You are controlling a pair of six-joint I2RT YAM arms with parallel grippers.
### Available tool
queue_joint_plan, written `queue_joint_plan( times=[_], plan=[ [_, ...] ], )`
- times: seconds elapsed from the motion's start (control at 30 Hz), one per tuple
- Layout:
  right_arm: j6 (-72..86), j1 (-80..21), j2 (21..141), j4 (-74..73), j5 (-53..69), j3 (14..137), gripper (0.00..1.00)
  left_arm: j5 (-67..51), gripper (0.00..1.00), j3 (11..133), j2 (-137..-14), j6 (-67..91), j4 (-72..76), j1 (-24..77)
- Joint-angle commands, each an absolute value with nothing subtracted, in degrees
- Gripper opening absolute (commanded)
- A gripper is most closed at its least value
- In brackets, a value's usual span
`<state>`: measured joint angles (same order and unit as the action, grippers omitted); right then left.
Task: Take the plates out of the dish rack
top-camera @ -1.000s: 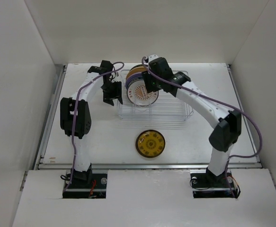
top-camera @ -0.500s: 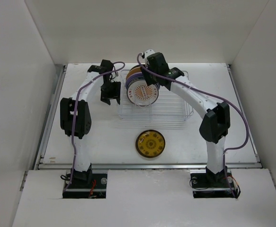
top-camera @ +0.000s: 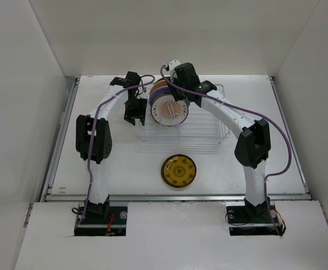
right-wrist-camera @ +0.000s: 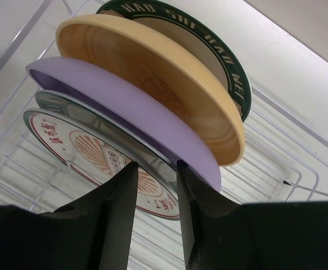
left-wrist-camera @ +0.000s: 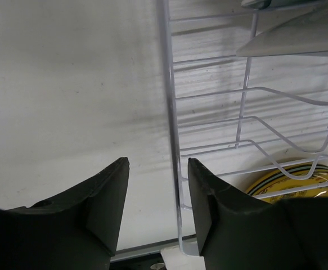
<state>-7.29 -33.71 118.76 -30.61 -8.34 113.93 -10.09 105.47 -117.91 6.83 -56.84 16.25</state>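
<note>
The dish rack holds several upright plates at its left end. Front to back they are a white plate with an orange sunburst, another dark-rimmed plate, a lilac plate, a tan plate and a white plate with a dark teal rim. My right gripper hangs over them, open. Its jaws straddle the sunburst plate's top rim, one finger before its face and one between it and the lilac plate. A dark brown and yellow plate lies flat on the table. My left gripper is open astride the rack's left rim wire.
White walls enclose the table on three sides, and a metal strip runs along its near edge. The right part of the rack holds no plates. The right arm's elbow stands beside the rack's right end.
My right gripper has slid farther back and down onto the sunburst plate's rim, and its jaws have narrowed. The left gripper has hardly moved from the rack's left rim.
</note>
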Motion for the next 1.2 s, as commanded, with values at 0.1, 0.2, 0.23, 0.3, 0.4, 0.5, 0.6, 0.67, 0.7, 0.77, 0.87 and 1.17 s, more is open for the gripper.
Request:
queue_joint_plan(
  times=[0.1,0.2,0.23,0.3,0.4,0.5,0.6,0.67,0.7,0.77,0.87,1.17],
  plan=[
    [-8.09,-33.40,116.37,-27.16,-7.38,110.66,0.41,-9.67,0.35,107.49,-118.39,5.98,-58.97,16.87],
    [-8.09,-33.40,115.05,-26.54,-6.77,108.99,0.41,-9.67,0.24,108.01,-118.92,5.98,-58.97,16.87],
    [-8.61,-33.40,115.05,-26.54,-6.77,108.98,0.41,-9.67,0.22,108.02,-118.92,5.98,-58.97,16.87],
    [-9.32,-33.40,115.57,-26.54,-6.77,108.28,0.41,-9.15,0.18,108.02,-118.92,5.98,-58.97,16.87],
    [-10.54,-33.40,117.42,-26.02,-6.24,107.67,0.41,-9.14,0.17,108.02,-118.92,5.98,-58.97,17.40],
    [-10.55,-33.40,118.83,-26.02,-6.24,108.72,0.41,-9.14,0.13,108.02,-118.92,5.98,-59.50,17.40],
    [-10.55,-33.40,119.36,-26.02,-6.24,109.25,0.39,-9.14,0.08,108.02,-119.44,5.98,-59.50,17.40],
    [-10.55,-33.40,119.36,-26.02,-5.72,109.25,0.30,-9.14,0.04,108.02,-119.44,5.98,-59.50,17.40],
    [-10.55,-33.40,118.83,-26.02,-5.71,109.25,0.27,-9.14,0.02,108.02,-119.44,5.98,-59.50,17.40],
    [-10.55,-33.40,118.22,-26.02,-6.33,108.63,0.15,-9.66,0.00,108.02,-119.44,5.98,-59.50,17.40],
    [-11.60,-33.40,116.20,-26.02,-9.22,108.11,0.02,-9.67,0.00,108.02,-119.44,5.98,-59.50,17.40],
    [-14.06,-33.40,107.51,-24.87,-12.74,106.17,0.00,-10.90,0.00,108.02,-119.44,7.03,-59.50,17.40]
  ],
)
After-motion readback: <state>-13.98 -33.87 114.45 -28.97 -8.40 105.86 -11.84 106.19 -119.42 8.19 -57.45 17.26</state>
